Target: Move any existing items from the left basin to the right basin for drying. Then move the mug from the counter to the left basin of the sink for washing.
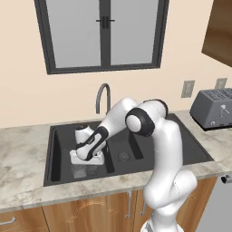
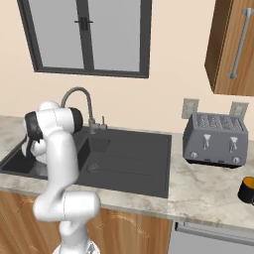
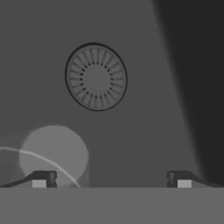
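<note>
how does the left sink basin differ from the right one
The wide matte-black left basin is clearly larger than the narrow matte-black right basin. The left one holds a small clear drinking glass, with the open tool over it; the right holds nothing. Both have round drains.

1. A home kitchen: a matte-black double-bowl sink [image 1: 59, 154] with a curved grey gooseneck tap [image 1: 102, 96] sits in a marbled beige stone worktop [image 1: 20, 158].
2. A grey four-slot toaster [image 2: 215, 139], wooden cabinets [image 2: 232, 47] and a dark-framed window [image 1: 103, 34].
</note>
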Tool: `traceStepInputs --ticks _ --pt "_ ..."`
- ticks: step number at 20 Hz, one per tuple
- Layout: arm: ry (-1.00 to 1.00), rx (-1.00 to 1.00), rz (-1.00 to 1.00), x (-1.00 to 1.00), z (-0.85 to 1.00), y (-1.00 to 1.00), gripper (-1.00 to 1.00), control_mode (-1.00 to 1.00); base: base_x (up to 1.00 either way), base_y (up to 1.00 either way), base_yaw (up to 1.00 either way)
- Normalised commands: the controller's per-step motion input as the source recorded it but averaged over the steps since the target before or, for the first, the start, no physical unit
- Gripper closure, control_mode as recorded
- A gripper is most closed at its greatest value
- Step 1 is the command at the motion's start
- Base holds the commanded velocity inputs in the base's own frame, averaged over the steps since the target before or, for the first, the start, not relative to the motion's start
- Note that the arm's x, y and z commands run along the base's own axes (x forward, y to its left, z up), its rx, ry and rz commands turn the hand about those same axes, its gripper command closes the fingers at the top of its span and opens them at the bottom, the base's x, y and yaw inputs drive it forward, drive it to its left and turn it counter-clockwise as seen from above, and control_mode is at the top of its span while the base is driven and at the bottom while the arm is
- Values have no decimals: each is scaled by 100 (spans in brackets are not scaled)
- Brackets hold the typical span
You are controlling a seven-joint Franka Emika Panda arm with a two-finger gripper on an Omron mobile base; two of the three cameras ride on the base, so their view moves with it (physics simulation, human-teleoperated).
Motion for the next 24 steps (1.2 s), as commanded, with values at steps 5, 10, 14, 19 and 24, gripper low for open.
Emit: traceStepInputs --ticks 5,10,14,19,24 --pt "0 1 0 7 -25 8 -100 -100 0 0 0" --pt "0 2 0 2 -14 12 -100 -100 0 0 0" --pt "0 1 0 1 -12 12 -100 -100 0 0 0" --pt "2 0 0 0 -20 9 100 -100 0 0 0" --pt "5 0 0 -6 -3 9 100 -100 0 0 0"
